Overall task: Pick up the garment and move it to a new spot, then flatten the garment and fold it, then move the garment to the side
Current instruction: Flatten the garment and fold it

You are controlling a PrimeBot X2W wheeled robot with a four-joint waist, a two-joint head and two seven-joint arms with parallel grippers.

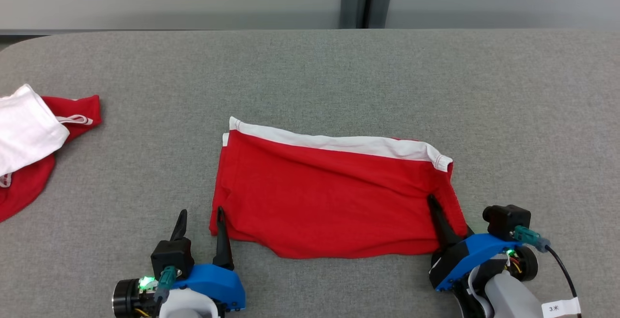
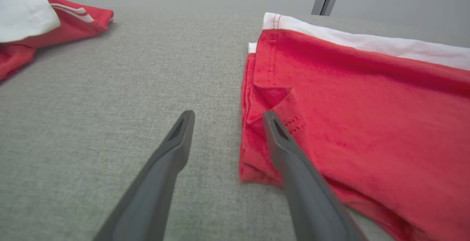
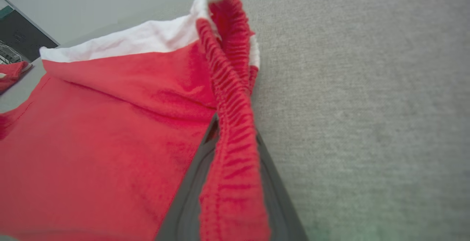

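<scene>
Head view has the red garment [image 1: 334, 192] lying near the middle of the grey table [image 1: 310, 66], a shade toward 6 o'clock. It looks doubled over, with a white band running along its 12 o'clock edge. A second red and white garment [image 1: 29, 138] sits bunched at 9 o'clock, well apart from it.

The right gripper [image 1: 432, 202], down at 5 o'clock, is pinched onto the garment's near right corner. From its wrist camera I can see the ruched elastic edge standing up between the two dark fingers [image 3: 194, 182]. The left gripper [image 1: 201, 210], at 7 o'clock, stands wide. One finger lies over the near left corner of the cloth and the other rests out over bare table at its 9 o'clock side, with the garment's side edge between them.

To my eye the flattening is done and one fold is made. The robot seems to be taking hold of the near right corner only, for a further fold or for carrying the piece aside; I can't tell which.

The next move calls for the right claw to close fully on that corner and catch every layer, since the hem there is puckered. Then the right arm alone needs to lift and carry the edge over evenly, or the fold will skew.
</scene>
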